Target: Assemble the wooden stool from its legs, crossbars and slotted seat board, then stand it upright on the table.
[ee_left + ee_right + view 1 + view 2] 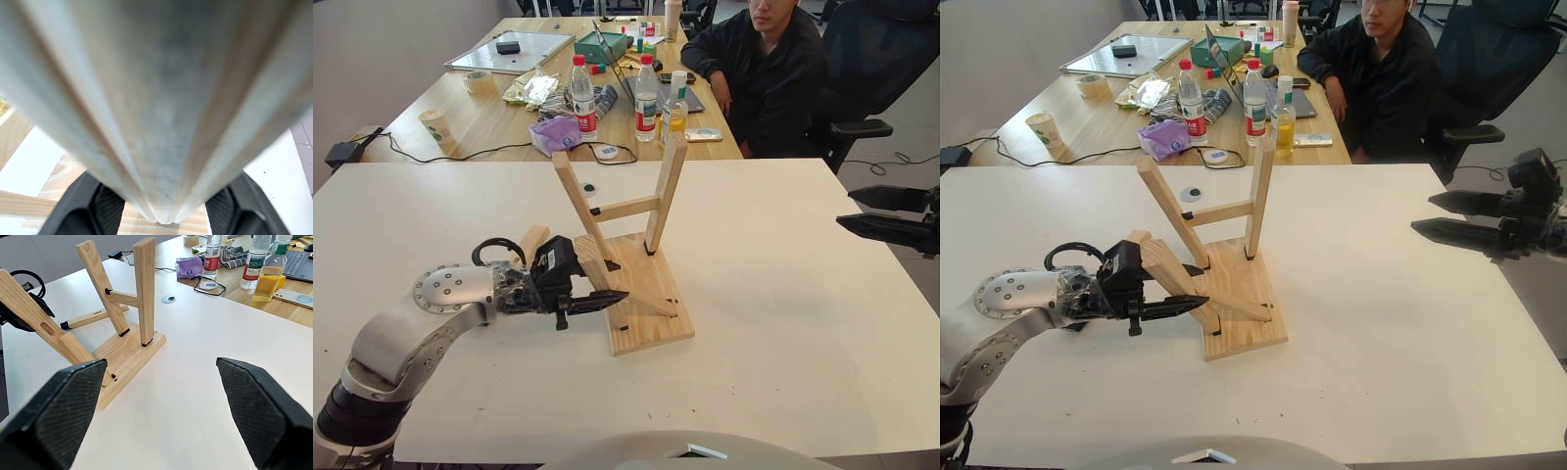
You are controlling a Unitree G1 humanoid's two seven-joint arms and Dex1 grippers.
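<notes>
The slotted seat board (651, 333) lies flat on the white table (783, 323). Two legs (668, 186) stand upright in it, joined by a crossbar (628, 208). My left gripper (607, 297) is shut on a third leg (73, 350), which leans at a slant with its lower end on the board's near part. In the left wrist view this leg runs between my black fingers (222, 210). Another wooden bar (93, 318) lies loose on the table left of the board. At the table's right edge my right gripper (1422, 213) hovers open, holding nothing.
A small round cap (589, 188) lies behind the stool. The wooden table at the back holds bottles (647, 98), a laptop and clutter, with a person seated there. A cable (460, 152) runs along the far edge. The white table's right half offers free room.
</notes>
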